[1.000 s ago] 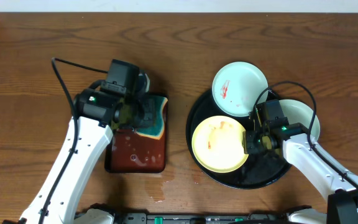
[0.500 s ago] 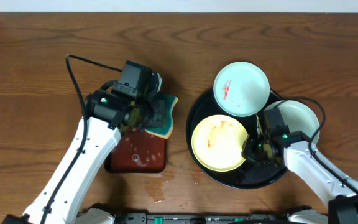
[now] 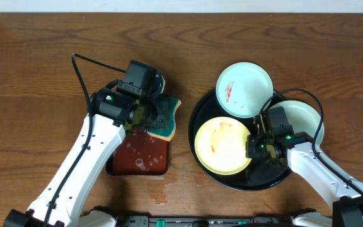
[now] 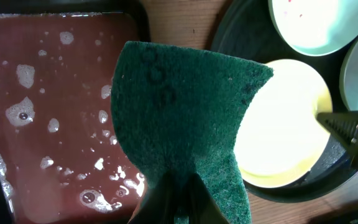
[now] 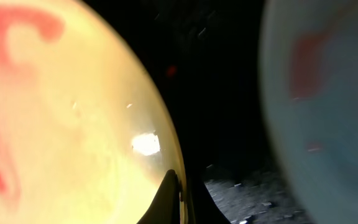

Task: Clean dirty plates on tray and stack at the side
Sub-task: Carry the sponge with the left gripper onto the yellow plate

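The left fingers [image 4: 156, 202] pinch tight on a green sponge [image 4: 185, 112] above the red tray [image 3: 137, 157]; the right fingers [image 5: 166, 193], wrist low, clamp the yellow plate [image 3: 222, 145] by its rim.

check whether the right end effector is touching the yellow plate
Touching. The right wrist view shows the right end effector shut on the rim of the yellow plate, with the plate's edge running down between its two fingertips.

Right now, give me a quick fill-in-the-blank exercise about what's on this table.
The left jaws are shut on a green ____.
The ____ jaws pinch the yellow plate by its rim.
The number of plates on the black tray is ____.
Missing words: sponge; right; three.
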`<move>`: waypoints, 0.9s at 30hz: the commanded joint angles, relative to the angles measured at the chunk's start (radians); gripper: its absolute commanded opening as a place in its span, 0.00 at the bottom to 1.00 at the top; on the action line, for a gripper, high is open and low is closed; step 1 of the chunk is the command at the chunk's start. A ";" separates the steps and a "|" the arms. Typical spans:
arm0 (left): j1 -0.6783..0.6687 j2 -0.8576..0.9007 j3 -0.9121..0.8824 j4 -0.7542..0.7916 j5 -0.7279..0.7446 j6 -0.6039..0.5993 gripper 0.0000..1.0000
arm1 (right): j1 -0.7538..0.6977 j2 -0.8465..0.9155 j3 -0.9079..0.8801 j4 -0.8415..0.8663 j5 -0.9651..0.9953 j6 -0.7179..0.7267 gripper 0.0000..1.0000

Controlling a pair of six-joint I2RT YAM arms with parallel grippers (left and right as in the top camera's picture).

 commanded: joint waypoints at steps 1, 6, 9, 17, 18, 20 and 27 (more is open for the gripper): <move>-0.002 0.005 0.015 0.002 -0.008 -0.002 0.08 | -0.006 0.027 0.015 -0.003 0.209 -0.125 0.01; -0.002 0.005 0.015 0.003 -0.003 -0.002 0.08 | -0.006 0.027 0.054 -0.002 0.139 -0.138 0.01; -0.002 0.005 0.015 0.006 0.020 -0.002 0.08 | -0.014 0.027 0.077 -0.017 0.073 -0.127 0.10; -0.047 0.006 0.015 0.019 0.029 -0.002 0.08 | -0.016 0.030 0.042 -0.140 -0.065 0.045 0.29; -0.062 0.006 0.015 0.029 0.028 -0.002 0.08 | -0.016 0.033 0.027 -0.136 -0.041 0.060 0.29; -0.098 0.011 0.015 0.060 0.022 -0.002 0.07 | -0.016 0.044 0.005 -0.113 -0.025 0.072 0.22; -0.225 0.104 0.015 0.185 0.018 -0.091 0.07 | -0.016 0.051 -0.004 -0.028 -0.025 0.056 0.01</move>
